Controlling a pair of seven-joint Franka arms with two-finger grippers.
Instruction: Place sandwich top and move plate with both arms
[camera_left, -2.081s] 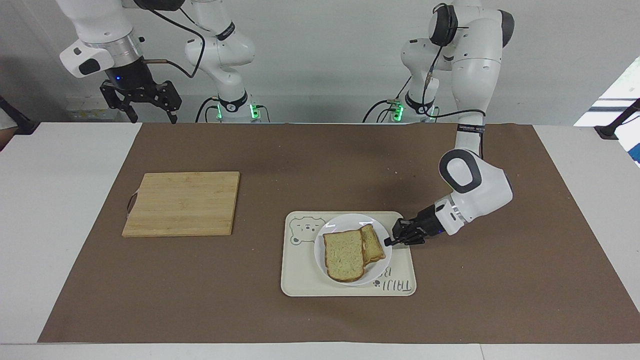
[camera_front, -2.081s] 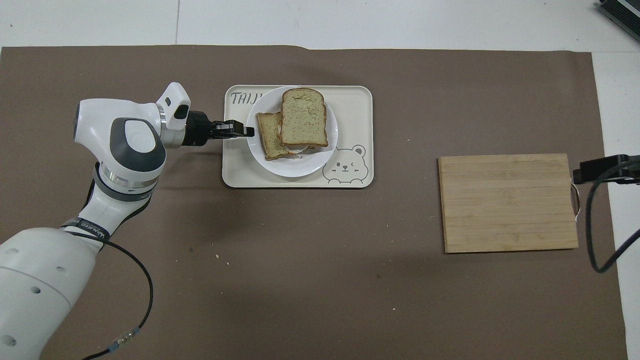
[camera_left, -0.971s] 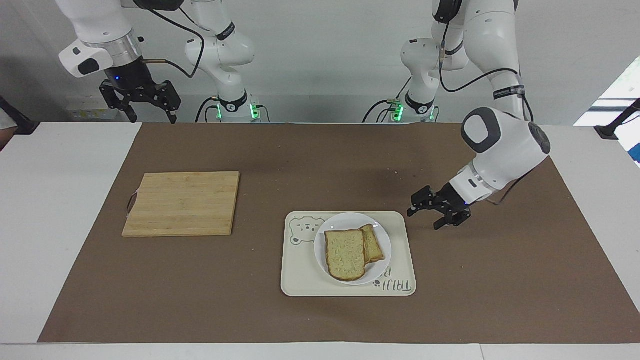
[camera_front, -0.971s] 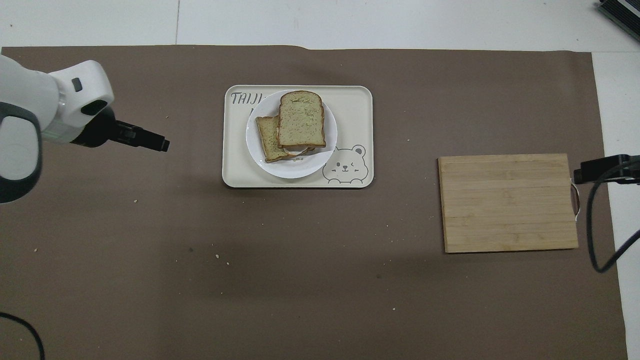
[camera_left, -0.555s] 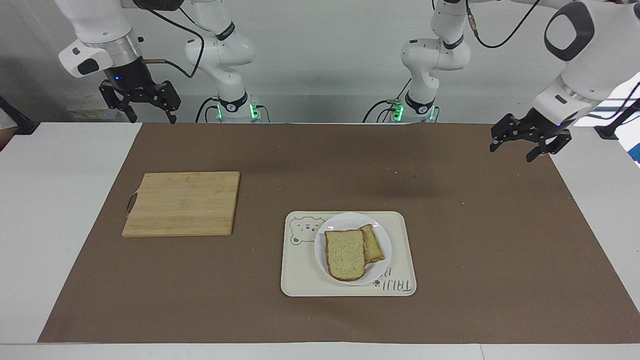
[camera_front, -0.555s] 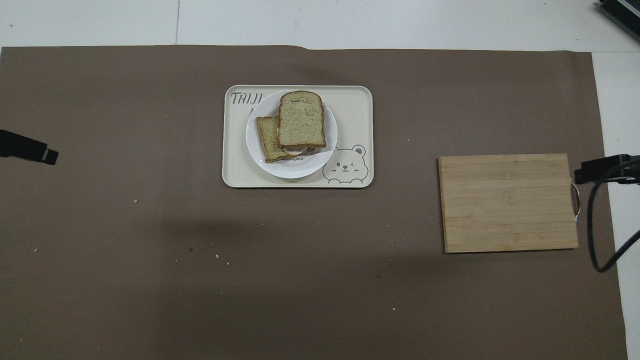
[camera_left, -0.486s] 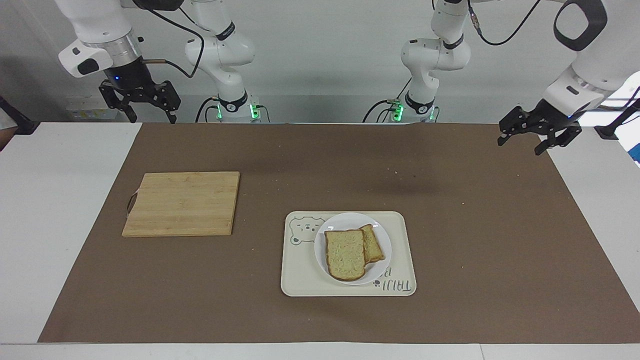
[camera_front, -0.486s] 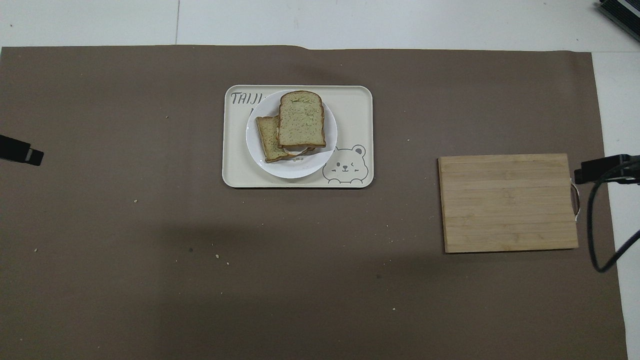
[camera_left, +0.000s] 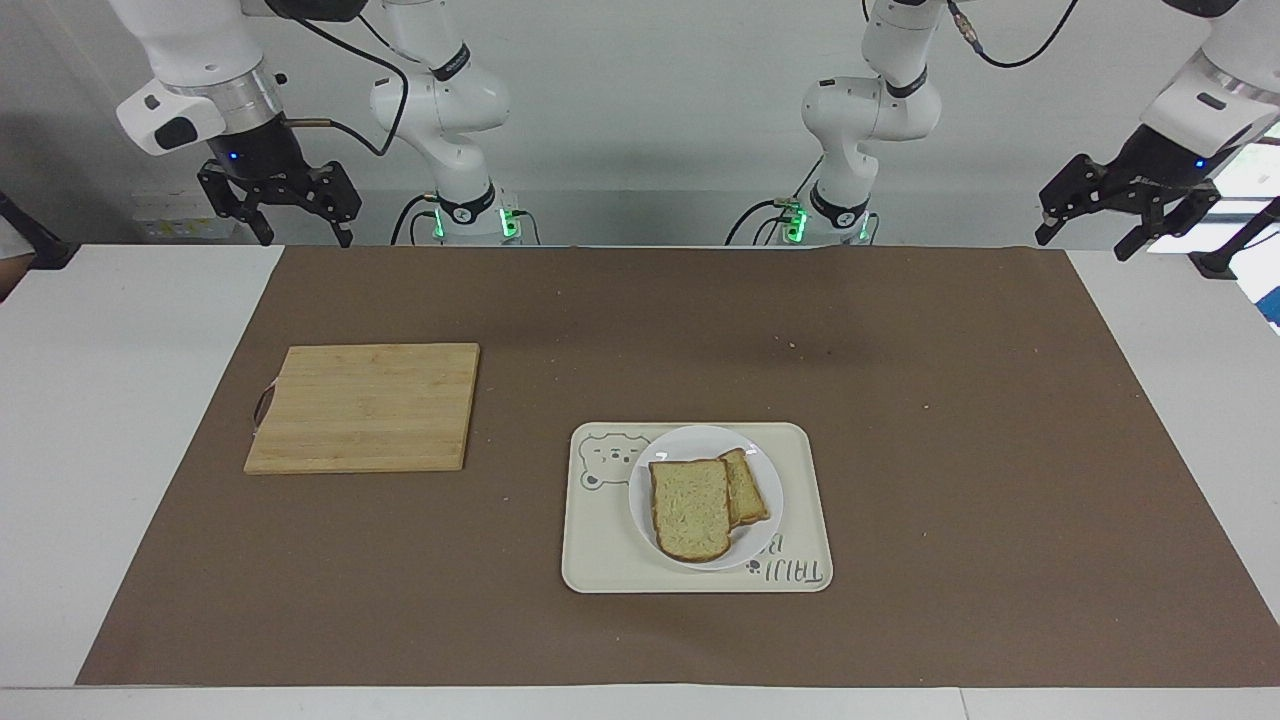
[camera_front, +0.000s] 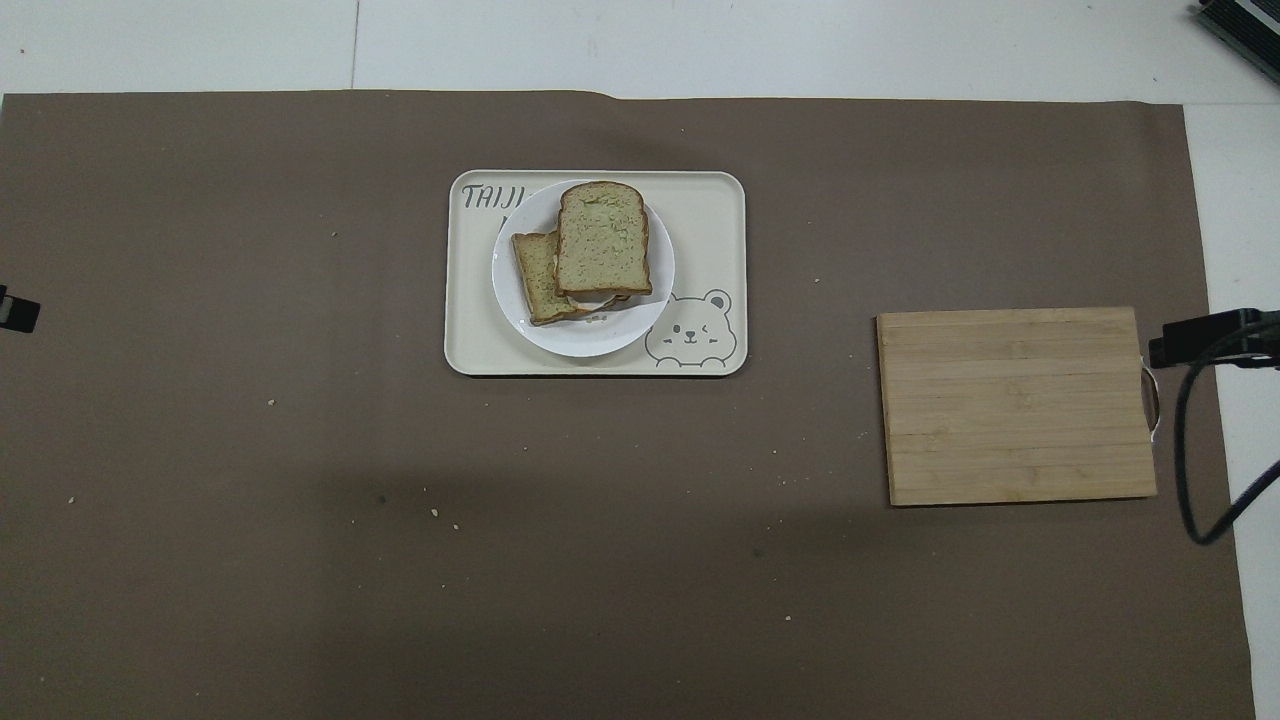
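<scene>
The sandwich top (camera_left: 689, 508) (camera_front: 602, 238), a pale speckled slice, lies on a darker slice on the small white plate (camera_left: 763, 478) (camera_front: 655, 300). The plate sits on the cream bear-print tray (camera_left: 600, 560) (camera_front: 710, 215). My left gripper (camera_left: 1128, 213) is open and empty, raised over the table edge at the left arm's end; only its tip (camera_front: 15, 310) shows in the overhead view. My right gripper (camera_left: 290, 212) is open and empty, raised at the right arm's end, and waits; its tip (camera_front: 1200, 340) shows at the overhead view's edge.
A wooden cutting board (camera_left: 365, 406) (camera_front: 1015, 405) lies on the brown mat toward the right arm's end. Crumbs are scattered on the mat (camera_left: 640, 330). A black cable (camera_front: 1190, 450) hangs by the board.
My left gripper has let go by the plate's rim, opened, and drawn back and up to the left arm's end of the table. The plate and bread have stayed put. The right arm has not moved.
</scene>
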